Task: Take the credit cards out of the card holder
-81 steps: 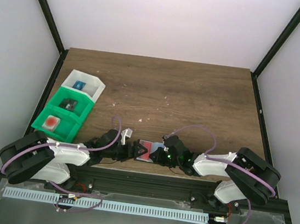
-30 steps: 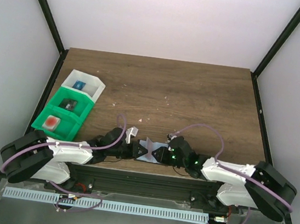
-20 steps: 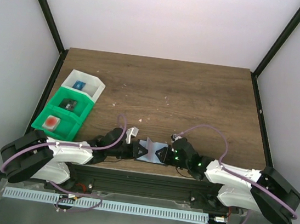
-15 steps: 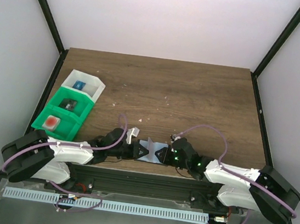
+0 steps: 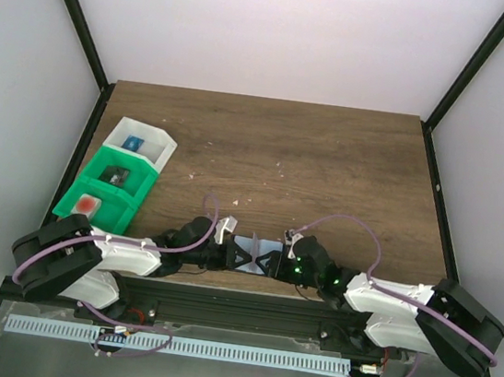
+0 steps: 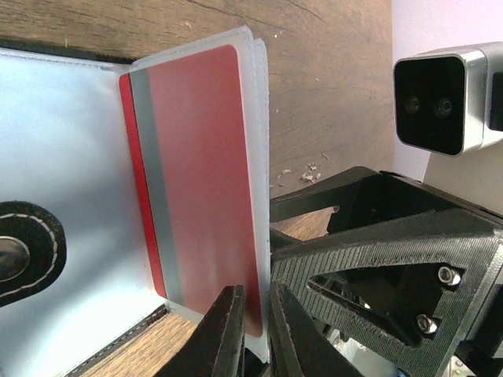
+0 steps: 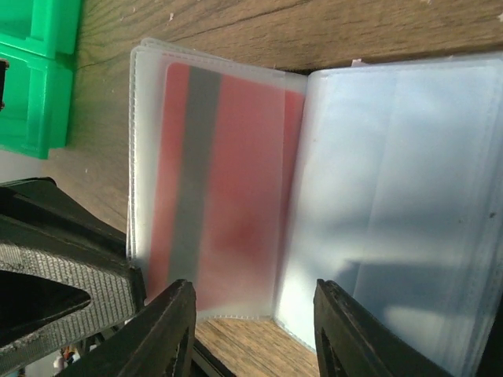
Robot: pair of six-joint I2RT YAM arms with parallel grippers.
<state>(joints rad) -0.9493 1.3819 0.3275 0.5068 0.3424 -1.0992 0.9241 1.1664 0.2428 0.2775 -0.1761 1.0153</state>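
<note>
Card holder point(image 5: 253, 252) sits open at near edge of table point(image 5: 330, 162), between both arms. L gripper point(image 6: 255, 305): jaws pressed nearly together, pinching edge of holder's clear sleeve w/ red card point(image 6: 200, 173) inside. R gripper point(image 7: 253, 302): jaws spread wide, holder's fold between them. Green bins point(image 5: 103, 192) well to left.

The card holder point(image 6: 71, 141) has pale blue-grey panels, frosted clear sleeves and a black tab stitched in white. The card point(image 6: 200, 181) in it is red with a grey stripe. The bench point(image 5: 330, 162) is brown wood grain. Beside the white bin point(image 5: 160, 144) stand green bins point(image 5: 108, 190). The left claw point(image 6: 255, 294) and right claw point(image 7: 253, 290) are black.
</note>
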